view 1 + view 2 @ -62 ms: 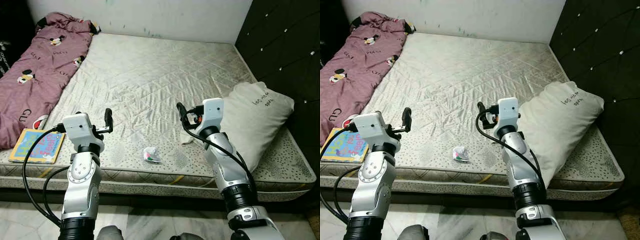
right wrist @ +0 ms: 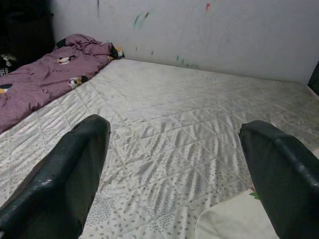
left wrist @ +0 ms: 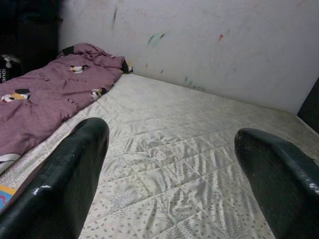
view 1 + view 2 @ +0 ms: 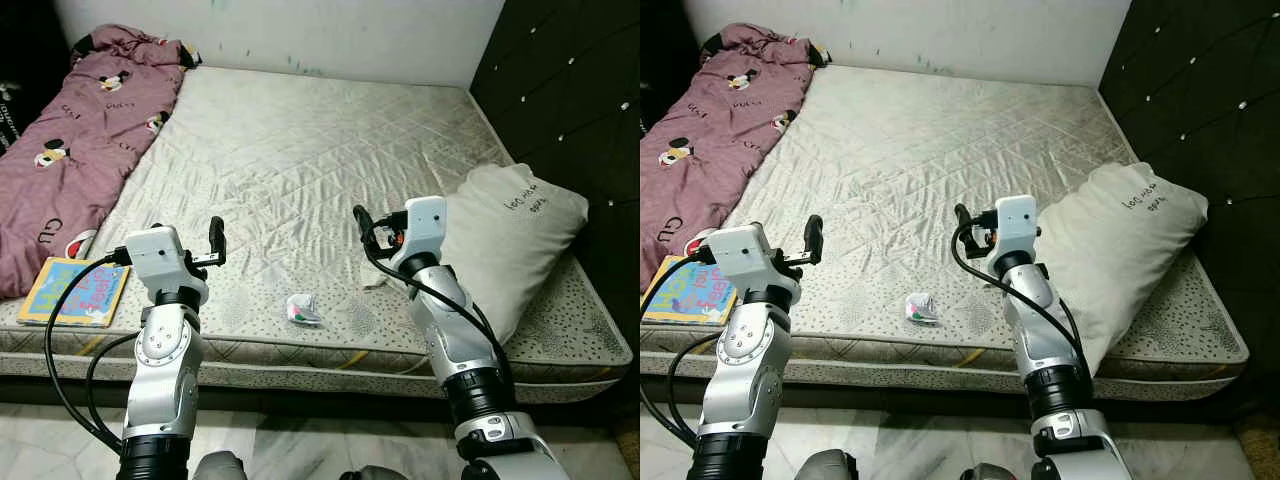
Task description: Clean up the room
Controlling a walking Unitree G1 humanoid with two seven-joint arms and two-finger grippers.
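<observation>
- A purple blanket [image 4: 85, 130] lies rumpled along the far left side of a bare mattress [image 4: 300, 140], running from the wall toward the near edge
- A colourful book [image 4: 75, 291] sits at the near left corner of the mattress, just beside the blanket's near end
- The left gripper [image 4: 217, 243] is raised over the near part of the mattress, its two black fingers spread apart and holding nothing
- A small crumpled wrapper [image 4: 302, 309] lies near the front edge of the mattress, between the two arms and touched by neither
- The right gripper [image 4: 362, 228] is raised at about the same height, fingers apart and empty
- A white pillow [image 4: 510, 235] slumps at the right edge, partly off the mattress
- Judged from this, tidying has barely begun: wrapper, book, blanket and pillow all seem left to deal with
</observation>
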